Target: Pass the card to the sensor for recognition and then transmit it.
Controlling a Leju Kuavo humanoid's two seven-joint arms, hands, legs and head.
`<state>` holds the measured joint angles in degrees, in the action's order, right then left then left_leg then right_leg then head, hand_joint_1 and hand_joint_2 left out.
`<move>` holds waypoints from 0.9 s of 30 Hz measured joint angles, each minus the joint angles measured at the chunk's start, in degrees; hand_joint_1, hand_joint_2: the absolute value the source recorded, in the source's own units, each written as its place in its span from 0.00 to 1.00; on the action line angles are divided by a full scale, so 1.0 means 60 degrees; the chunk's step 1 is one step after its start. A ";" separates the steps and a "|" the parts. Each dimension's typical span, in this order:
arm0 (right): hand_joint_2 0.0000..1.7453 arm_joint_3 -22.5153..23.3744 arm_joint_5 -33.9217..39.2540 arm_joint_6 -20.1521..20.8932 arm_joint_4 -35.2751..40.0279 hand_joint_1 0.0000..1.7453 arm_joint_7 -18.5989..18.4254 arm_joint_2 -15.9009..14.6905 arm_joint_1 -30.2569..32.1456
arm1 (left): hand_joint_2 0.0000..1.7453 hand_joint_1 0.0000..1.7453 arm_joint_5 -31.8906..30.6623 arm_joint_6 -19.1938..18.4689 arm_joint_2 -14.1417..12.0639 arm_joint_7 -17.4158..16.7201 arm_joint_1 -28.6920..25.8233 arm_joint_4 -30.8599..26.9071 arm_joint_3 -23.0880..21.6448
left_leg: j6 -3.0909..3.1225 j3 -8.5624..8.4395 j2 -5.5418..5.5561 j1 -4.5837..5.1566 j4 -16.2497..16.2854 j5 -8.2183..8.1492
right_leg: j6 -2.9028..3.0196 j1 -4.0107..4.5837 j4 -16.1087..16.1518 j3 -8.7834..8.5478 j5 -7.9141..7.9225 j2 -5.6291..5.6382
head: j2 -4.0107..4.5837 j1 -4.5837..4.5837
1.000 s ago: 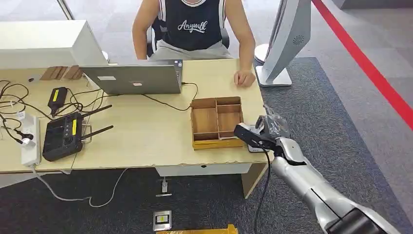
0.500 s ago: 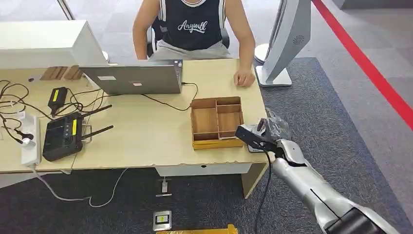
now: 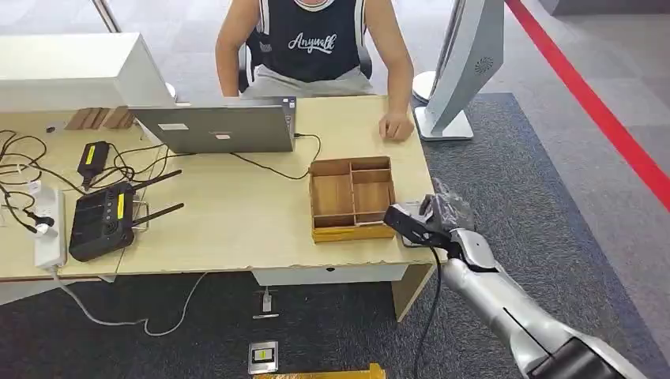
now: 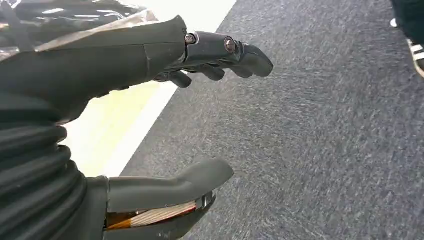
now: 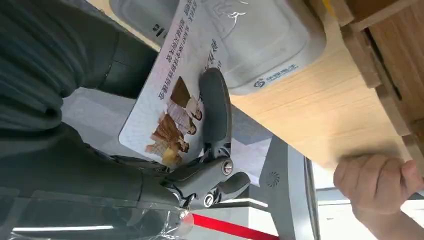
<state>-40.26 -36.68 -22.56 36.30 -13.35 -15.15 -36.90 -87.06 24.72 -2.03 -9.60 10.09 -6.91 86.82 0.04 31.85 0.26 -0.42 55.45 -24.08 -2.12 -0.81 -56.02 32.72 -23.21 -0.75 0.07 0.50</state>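
Desk [image 3: 237,229] carries your wooden tray [image 3: 351,197]; a person's hand [image 3: 397,126] rests on its far edge. At the near right corner you see the right hand [image 3: 438,217] pinching the card [image 5: 200,65] under its thumb, card face lying over the grey sensor [image 5: 260,40]. Left hand [image 4: 165,115] hangs above carpet, fingers apart, holding nothing.

I am looking down at a light wooden desk [image 3: 237,229] standing on dark grey carpet [image 3: 513,181], with a red floor stripe [image 3: 600,110] running past, possibly tape.
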 joint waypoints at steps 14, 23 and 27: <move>1.00 0.0004 -0.0018 -0.0331 -0.0127 1.00 0.0175 0.0164 -0.0105 | 1.00 0.00 -0.0015 0.0026 0.0044 0.0102 0.0001 0.0000 0.0000 | -0.0001 -0.0003 -0.0001 0.0002 0.0001 0.0004 | 0.0001 -0.0002 -0.0001 -0.0005 0.0009 0.0001 | 0.0000 -0.0004; 1.00 0.0314 -0.0372 -0.0346 0.1046 1.00 -0.0463 -0.0412 -0.0662 | 1.00 0.00 -0.0303 -0.0160 -0.0022 0.0317 -0.0001 0.0000 -0.0004 | -0.0001 -0.0001 0.0000 0.0003 0.0002 0.0003 | 0.0000 -0.0002 -0.0001 -0.0003 0.0009 0.0001 | 0.0000 -0.0004; 1.00 0.0474 -0.0467 -0.0354 0.1542 1.00 -0.0536 -0.0598 -0.0811 | 1.00 0.00 -0.0361 -0.0182 -0.0033 0.0354 -0.0002 0.0000 -0.0004 | -0.0001 -0.0002 0.0001 0.0002 0.0002 0.0003 | 0.0000 -0.0002 0.0000 -0.0003 0.0009 0.0000 | 0.0000 -0.0004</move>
<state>-37.42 -39.47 -24.68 45.55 -16.57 -18.73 -41.77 -89.22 23.63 -2.23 -7.47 10.07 -6.91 86.79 0.04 31.84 0.27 -0.41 55.46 -24.06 -2.12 -0.82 -56.03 32.70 -23.16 -0.75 0.07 0.48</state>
